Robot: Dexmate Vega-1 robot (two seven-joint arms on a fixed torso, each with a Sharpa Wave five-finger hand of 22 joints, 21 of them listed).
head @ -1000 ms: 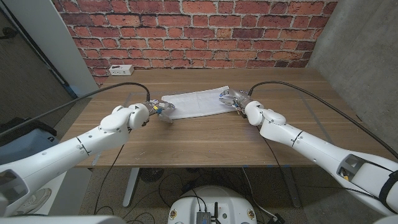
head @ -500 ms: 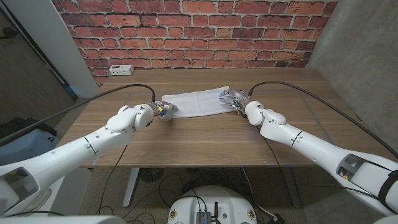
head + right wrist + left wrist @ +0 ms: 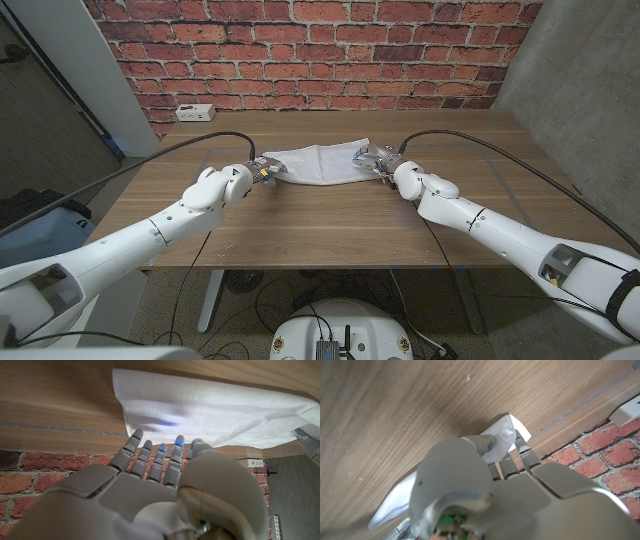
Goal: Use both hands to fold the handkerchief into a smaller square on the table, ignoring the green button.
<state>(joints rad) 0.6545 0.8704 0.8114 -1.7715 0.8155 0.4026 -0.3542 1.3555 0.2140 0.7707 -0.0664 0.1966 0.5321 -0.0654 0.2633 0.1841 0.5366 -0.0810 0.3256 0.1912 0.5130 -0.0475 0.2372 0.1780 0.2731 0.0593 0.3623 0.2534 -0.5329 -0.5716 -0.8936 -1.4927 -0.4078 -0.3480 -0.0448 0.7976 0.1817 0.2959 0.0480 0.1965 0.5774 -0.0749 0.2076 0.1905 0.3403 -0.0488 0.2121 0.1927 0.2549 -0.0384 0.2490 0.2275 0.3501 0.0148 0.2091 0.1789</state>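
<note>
This looks like a robotics lab or test room, not a home. A plain wooden surface (image 3: 330, 215) stands against a red brick wall (image 3: 310, 50), with bare grey wall panels (image 3: 570, 70) at the sides. Beyond the fingers, a white power strip (image 3: 191, 111) lies at the surface's far corner. Loose cables (image 3: 270, 295) trail over the floor under it, and black cables (image 3: 500, 150) run along both arms.

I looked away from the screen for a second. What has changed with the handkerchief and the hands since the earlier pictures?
The left robot hand has moved in along the table toward the middle, drawing the handkerchief's left end with it, so the cloth now looks shorter and bunched, its near edge curved. It is closing on that end, as the left wrist view shows. The right robot hand stayed at the right end; the table is unchanged.
</note>
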